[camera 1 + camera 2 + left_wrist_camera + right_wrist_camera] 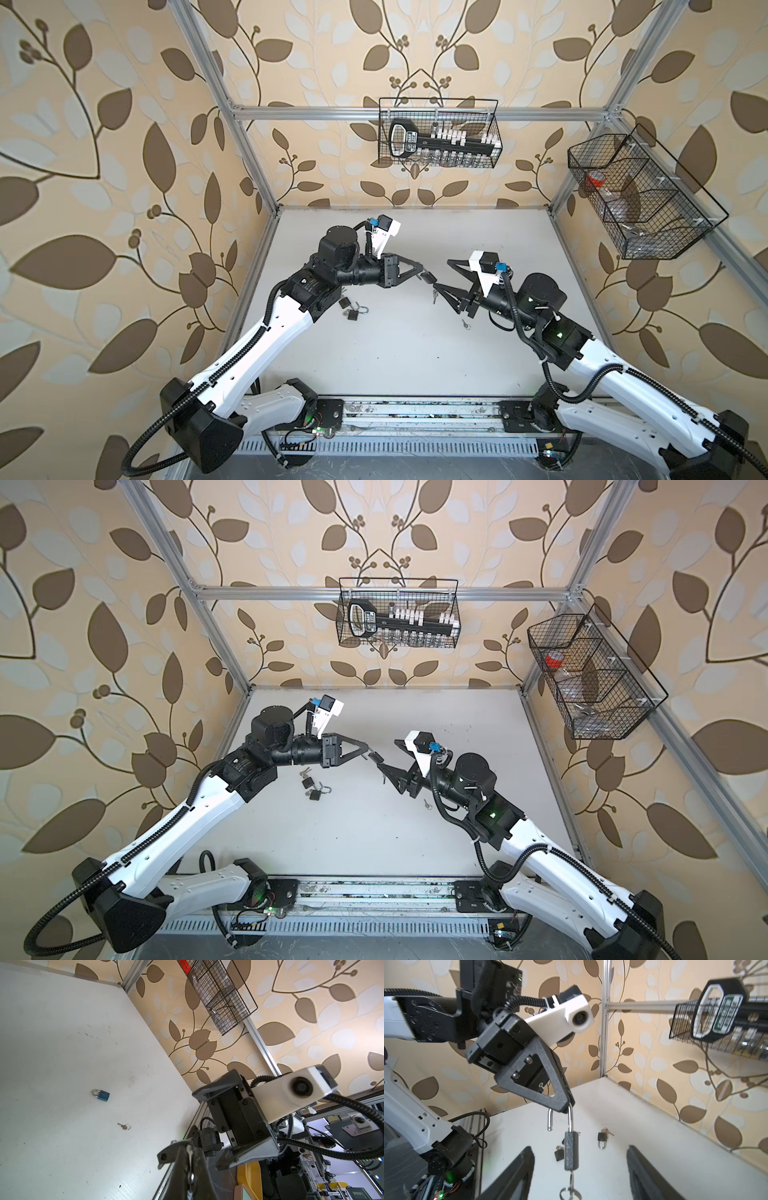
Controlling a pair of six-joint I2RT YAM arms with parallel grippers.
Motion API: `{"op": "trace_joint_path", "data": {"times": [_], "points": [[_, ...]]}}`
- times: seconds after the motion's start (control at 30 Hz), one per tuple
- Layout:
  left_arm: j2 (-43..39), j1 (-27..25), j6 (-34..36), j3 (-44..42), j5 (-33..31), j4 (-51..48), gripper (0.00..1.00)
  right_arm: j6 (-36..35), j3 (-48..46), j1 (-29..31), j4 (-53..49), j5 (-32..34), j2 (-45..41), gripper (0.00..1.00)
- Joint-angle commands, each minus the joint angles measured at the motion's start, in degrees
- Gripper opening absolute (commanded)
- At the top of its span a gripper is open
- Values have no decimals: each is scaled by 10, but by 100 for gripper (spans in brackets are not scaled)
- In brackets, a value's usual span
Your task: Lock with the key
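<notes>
Right gripper [580, 1148], jaws spread, flanks key [571, 1180] hanging in padlock [571, 1151]; left gripper [568, 1105] pinches only the shackle [570, 1120], so an off-centre close may swing it loose.

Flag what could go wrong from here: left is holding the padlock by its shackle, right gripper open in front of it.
1. The left gripper pinches only the shackle. The padlock body hangs free and may swivel when pushed or twisted.
2. The right gripper faces the body with its jaws open. Closing could catch the dangling key ring instead of the key.
3. The shackle's free end is out of the body, so pressing it shut could miss the hole.
</notes>
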Motion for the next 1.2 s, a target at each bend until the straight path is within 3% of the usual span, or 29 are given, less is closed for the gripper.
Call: {"op": "trace_joint_path", "data": {"times": [0.0, 0.27, 0.77, 0.93, 1.17], "points": [[-22, -4, -22, 13, 12, 63, 0, 0, -7, -1, 69, -31, 18, 62], [-36, -4, -29, 5, 16, 73, 0, -1, 5, -1, 77, -46, 50, 44], [-25, -4, -35, 4, 27, 89, 0, 4, -2, 0, 75, -50, 55, 28], [-26, -4, -41, -1, 25, 97, 0, 7, 3, -1, 75, -63, 60, 12], [-39, -4, -33, -7, 10, 101, 0, 30, -1, 0, 79, -62, 45, 11]]}}
